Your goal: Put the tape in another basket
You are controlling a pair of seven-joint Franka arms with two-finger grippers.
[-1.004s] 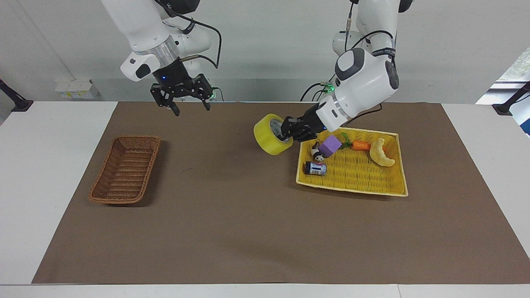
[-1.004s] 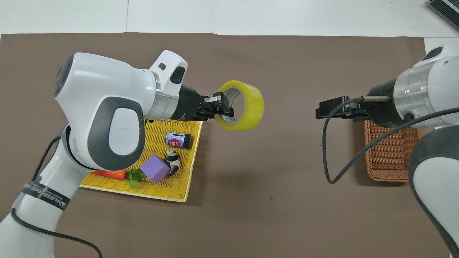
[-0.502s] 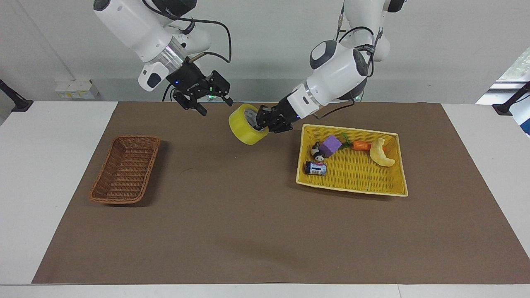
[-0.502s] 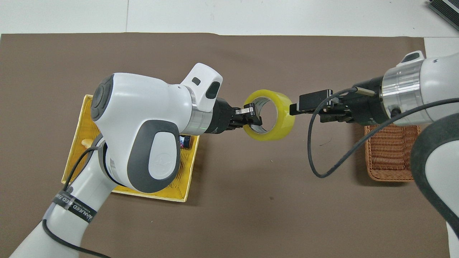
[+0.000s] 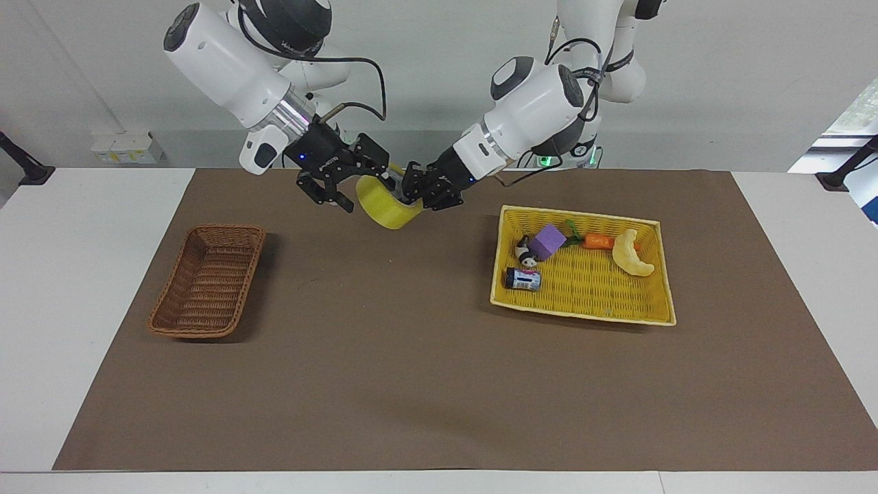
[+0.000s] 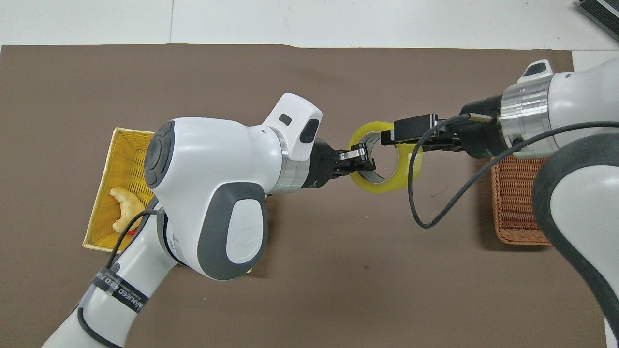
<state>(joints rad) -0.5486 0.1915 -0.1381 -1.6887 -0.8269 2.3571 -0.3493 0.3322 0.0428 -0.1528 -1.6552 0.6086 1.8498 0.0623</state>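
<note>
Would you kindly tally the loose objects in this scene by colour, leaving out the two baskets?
Yellow: 2, the translucent yellow tape roll and the pale yellow crescent toy
Purple: 1, the purple block
Orange: 1, the orange toy carrot
Black and white: 1, the small panda figure
Dark with a label: 1, the small can
Total: 6

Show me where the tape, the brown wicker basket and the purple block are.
tape [image 5: 385, 209]: facing view, yellow outer side.
brown wicker basket [image 5: 206, 285]: facing view, woven floor.
purple block [image 5: 549, 241]: facing view, top face.
</note>
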